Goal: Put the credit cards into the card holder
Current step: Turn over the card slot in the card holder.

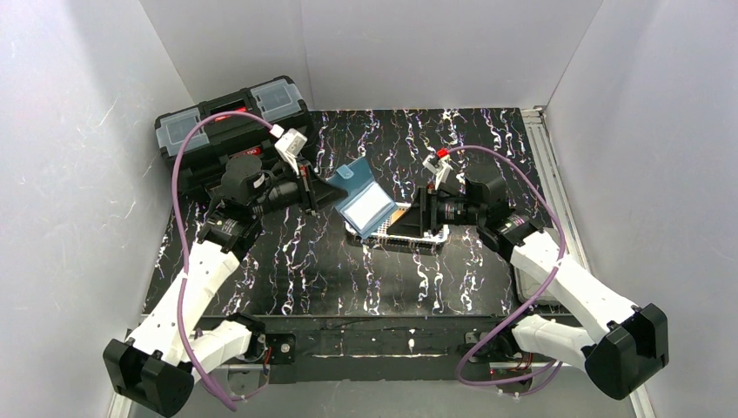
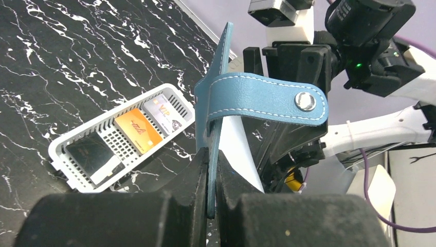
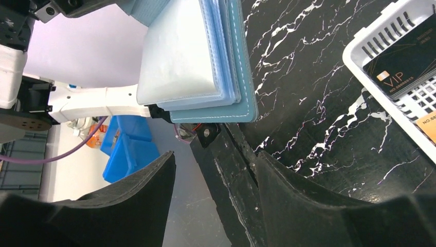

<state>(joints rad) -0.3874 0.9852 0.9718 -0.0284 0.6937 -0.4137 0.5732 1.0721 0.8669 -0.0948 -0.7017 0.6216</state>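
Note:
My left gripper [image 2: 212, 177] is shut on the lower edge of the teal-blue card holder [image 2: 221, 87], holding it upright above the table, and the snap-button tab [image 2: 267, 99] curls across its front. From above, the holder [image 1: 364, 202] hangs open with its clear sleeves facing the right arm. My right gripper [image 3: 216, 164] is open and empty, just short of the holder's sleeves [image 3: 190, 56]. The credit cards lie in the white mesh basket [image 2: 61, 149]: black [image 2: 92, 154], orange [image 2: 136, 128], pale [image 2: 164, 114].
The black toolbox [image 1: 231, 126] stands at the back left, behind the left arm. The basket [image 1: 435, 242] sits mid-table under the holder and the right wrist. White walls close in both sides and the back.

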